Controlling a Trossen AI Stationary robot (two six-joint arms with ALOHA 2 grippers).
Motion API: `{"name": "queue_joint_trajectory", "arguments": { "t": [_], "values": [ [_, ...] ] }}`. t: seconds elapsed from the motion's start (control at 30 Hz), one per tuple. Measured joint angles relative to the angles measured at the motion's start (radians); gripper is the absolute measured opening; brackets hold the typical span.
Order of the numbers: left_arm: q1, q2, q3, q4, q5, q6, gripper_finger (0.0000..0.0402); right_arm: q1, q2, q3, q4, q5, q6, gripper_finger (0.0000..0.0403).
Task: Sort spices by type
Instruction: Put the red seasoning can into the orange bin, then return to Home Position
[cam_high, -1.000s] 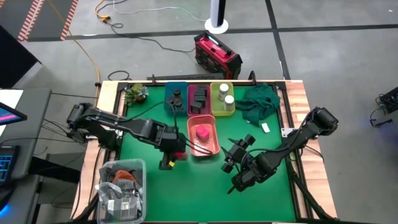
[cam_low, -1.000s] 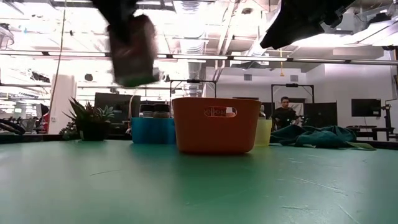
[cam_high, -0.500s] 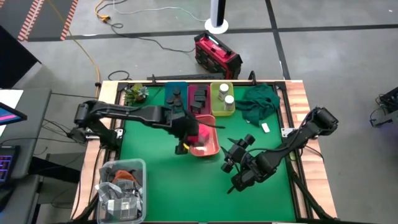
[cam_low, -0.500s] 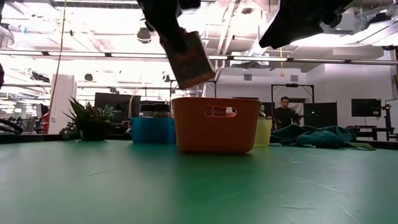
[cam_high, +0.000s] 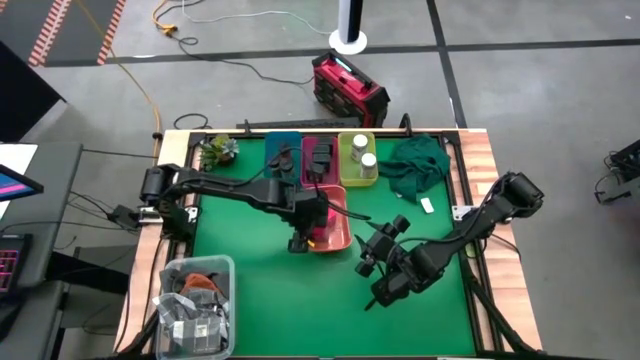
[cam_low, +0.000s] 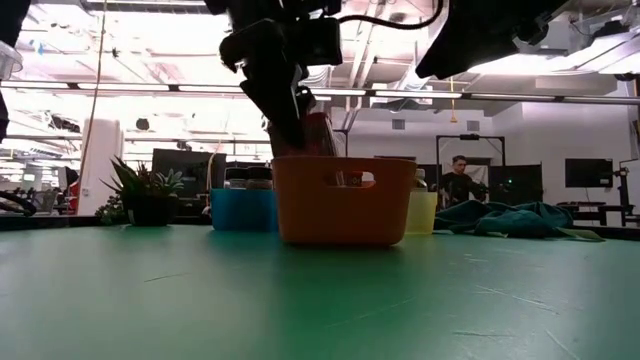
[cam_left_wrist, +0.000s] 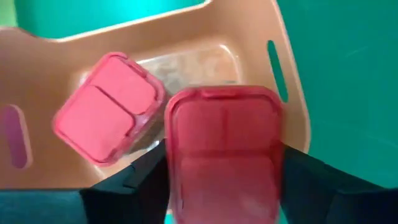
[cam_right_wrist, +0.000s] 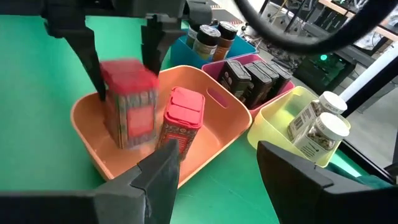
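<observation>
My left gripper (cam_high: 305, 213) is opening around a magenta-lidded spice block (cam_right_wrist: 127, 102) and stands over the salmon bin (cam_high: 340, 238), with the block's lower part inside it. A second magenta block (cam_right_wrist: 183, 118) stands upright on the bin's floor beside it. My right gripper (cam_high: 378, 248) is open, waits just right of the salmon bin and touches nothing. Along the far edge, dark round jars sit in the blue bin (cam_high: 283, 157), dark boxy packs in the pink bin (cam_high: 320, 160) and white-capped bottles in the yellow bin (cam_high: 358, 158). My left gripper is letting go of the block between its two fingers (cam_right_wrist: 81, 46), one at each of two opposite side walls just under the lid (cam_left_wrist: 224, 149). The fingers come from above, pointing down. The block is roughly upright inside the salmon bin; whether its bottom touches the bin's floor I cannot tell.
A dark green cloth (cam_high: 415, 160) lies at the far right corner and a small plant (cam_high: 215, 150) at the far left. A clear box of odds and ends (cam_high: 195, 300) sits at the near left corner. Bare green mat spreads along the near side.
My left gripper has carried the block from the near-left of the salmon bin toward the table's right and far side, over the bin's rim, then down. The block was high above the table and now sits partly inside the bin. The fingers held it and are now opening.
</observation>
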Motion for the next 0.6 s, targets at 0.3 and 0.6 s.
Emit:
{"name": "queue_joint_trajectory", "arguments": {
  "t": [0.3,0.6],
  "values": [
    [0.0,-0.001,0.0,0.009,-0.002,0.008,0.0298,0.0,0.0,0.0,0.001,0.0,0.002,0.0244],
    [-0.028,-0.19,-0.056,0.148,-0.061,0.05,0.0287,0.043,-0.046,-0.024,-0.186,0.081,0.196,0.0243]
  ]
}}
